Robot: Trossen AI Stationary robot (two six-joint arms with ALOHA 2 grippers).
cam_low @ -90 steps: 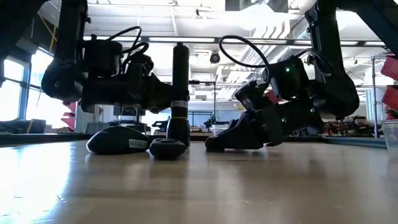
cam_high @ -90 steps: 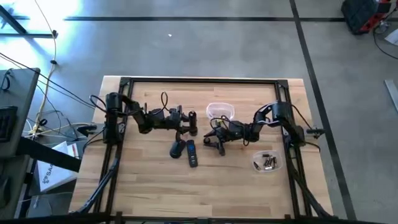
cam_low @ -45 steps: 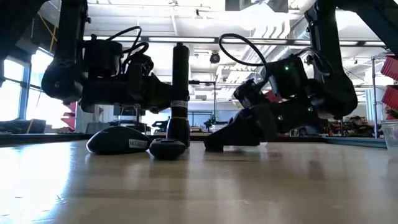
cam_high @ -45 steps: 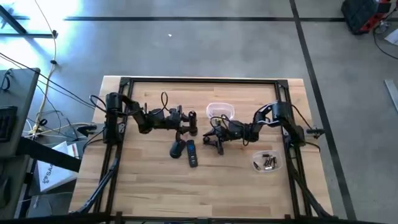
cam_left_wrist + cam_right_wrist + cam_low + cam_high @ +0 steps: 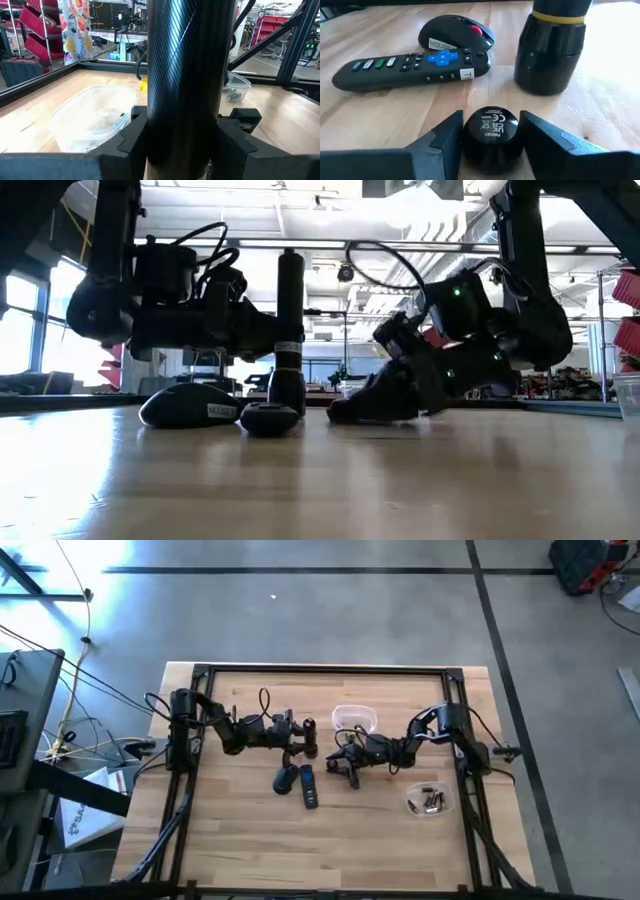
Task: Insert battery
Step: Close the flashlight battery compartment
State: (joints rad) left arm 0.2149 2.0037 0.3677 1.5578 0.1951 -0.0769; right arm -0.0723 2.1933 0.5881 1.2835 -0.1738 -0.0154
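A black flashlight [image 5: 290, 320] stands upright at mid-table, its wide head [image 5: 549, 50] with a yellow ring down on the wood. My left gripper [image 5: 298, 740] is shut on its barrel. Just to the right, my right gripper [image 5: 346, 766] is low over the table, shut on a small round black cap [image 5: 492, 131]. Batteries [image 5: 431, 802] lie in a clear tub at the right. A black remote [image 5: 415, 67] and a black mouse [image 5: 455, 32] lie on the table near the flashlight. My left gripper pinches the flashlight's barrel [image 5: 182, 115] between its two fingers [image 5: 131, 140], coming level from the table's left and lying across it. The flashlight stays upright with its head on the table. My right gripper pinches the round cap's rim [image 5: 470, 137] between its two fingers [image 5: 442, 137], slanting down from the table's right. The cap's marked flat face [image 5: 492, 122] points back toward my right wrist. Whether the cap rests on the wood, I cannot tell.
An empty clear tub [image 5: 353, 720] sits just beyond the two grippers. A black frame [image 5: 320, 669] runs round the tabletop. Bare wood [image 5: 320, 840] lies along the near side.
My right gripper has edged a little toward the table's left, nearer the flashlight, still shut on the cap and staying low over the wood.
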